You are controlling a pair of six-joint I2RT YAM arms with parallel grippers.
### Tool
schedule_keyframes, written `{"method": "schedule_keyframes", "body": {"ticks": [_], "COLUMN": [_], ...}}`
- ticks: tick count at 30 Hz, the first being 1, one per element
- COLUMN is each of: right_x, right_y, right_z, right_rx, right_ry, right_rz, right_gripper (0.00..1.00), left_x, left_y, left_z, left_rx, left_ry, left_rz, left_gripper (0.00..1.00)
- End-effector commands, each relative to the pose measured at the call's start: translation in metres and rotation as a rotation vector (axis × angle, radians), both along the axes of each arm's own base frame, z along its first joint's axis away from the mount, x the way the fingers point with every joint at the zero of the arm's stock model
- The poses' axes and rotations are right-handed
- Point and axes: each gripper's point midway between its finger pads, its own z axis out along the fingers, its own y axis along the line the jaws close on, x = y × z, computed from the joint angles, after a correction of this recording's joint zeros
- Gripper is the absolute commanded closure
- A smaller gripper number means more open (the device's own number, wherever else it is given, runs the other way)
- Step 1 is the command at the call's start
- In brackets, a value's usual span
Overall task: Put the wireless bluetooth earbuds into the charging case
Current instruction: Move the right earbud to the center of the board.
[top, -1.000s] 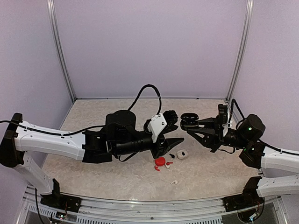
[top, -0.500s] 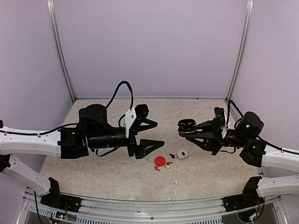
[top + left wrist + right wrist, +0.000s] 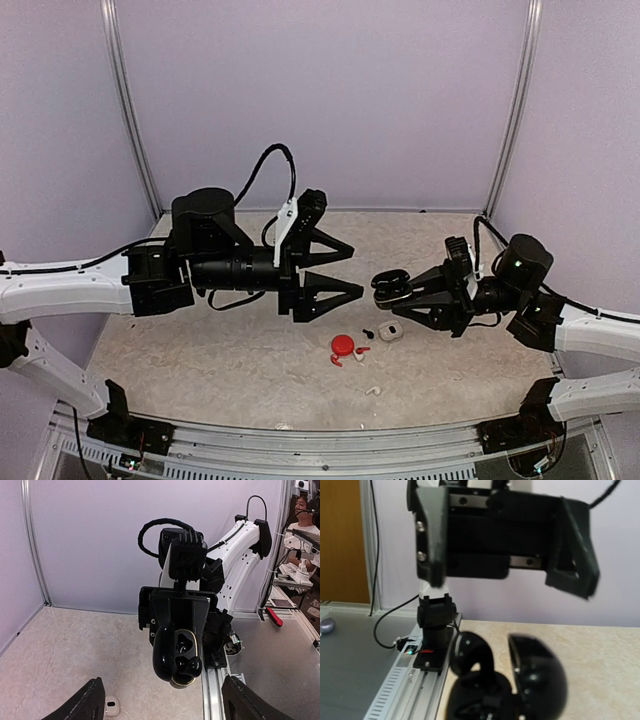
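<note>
My right gripper (image 3: 400, 291) is shut on the black charging case (image 3: 386, 283) and holds it above the table, lid open. In the left wrist view the case (image 3: 170, 655) faces the camera with its gold-rimmed tray showing, and a black earbud (image 3: 191, 667) sits in the lower socket. My left gripper (image 3: 355, 271) is open and empty, a short way left of the case, and its fingers (image 3: 85, 705) frame it. On the table below lie a black earbud (image 3: 368, 333), a white earbud (image 3: 372, 389) and a red one (image 3: 360, 350). The right wrist view shows the case (image 3: 507, 682) blurred.
A red case (image 3: 343, 346) and a white case (image 3: 389, 331) rest on the table under the grippers; the white case (image 3: 112, 706) also shows in the left wrist view. Metal frame posts (image 3: 130, 110) and purple walls enclose the table. A rail (image 3: 300, 440) runs along the near edge.
My left gripper opened and drew back to the left, away from the case. My right gripper carried the case left and lower.
</note>
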Motion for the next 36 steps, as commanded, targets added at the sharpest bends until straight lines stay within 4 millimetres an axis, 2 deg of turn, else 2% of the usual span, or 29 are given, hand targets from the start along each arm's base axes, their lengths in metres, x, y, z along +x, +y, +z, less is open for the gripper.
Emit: {"method": "schedule_keyframes", "body": {"ticks": [1, 14, 20, 31, 33, 36], "right_x": [-0.006, -0.007, -0.007, -0.008, -0.001, 0.012], "right_y": [0.003, 0.004, 0.005, 0.002, 0.001, -0.006], "right_z": [0.013, 0.010, 0.010, 0.014, 0.012, 0.010], "right_rx": [0.011, 0.008, 0.007, 0.019, 0.020, 0.024], "right_ry": [-0.014, -0.002, -0.002, -0.008, -0.001, 0.021], "right_rz": [0.043, 0.056, 0.058, 0.048, -0.002, -0.081], "right_gripper": [1.00, 1.00, 1.00, 1.00, 1.00, 1.00], "left_x": [0.000, 0.006, 0.012, 0.025, 0.021, 0.030], "left_y": [-0.011, -0.026, -0.027, -0.026, -0.022, -0.008], "left_z": [0.000, -0.010, -0.010, -0.023, -0.021, -0.018], "left_rx": [0.012, 0.041, 0.040, 0.068, 0.046, 0.001], "left_ry": [0.056, 0.057, 0.057, 0.063, 0.042, 0.053], "left_rz": [-0.020, -0.013, 0.014, 0.072, 0.057, 0.074], "left_gripper": [0.21, 0.25, 0.26, 0.28, 0.23, 0.18]}}
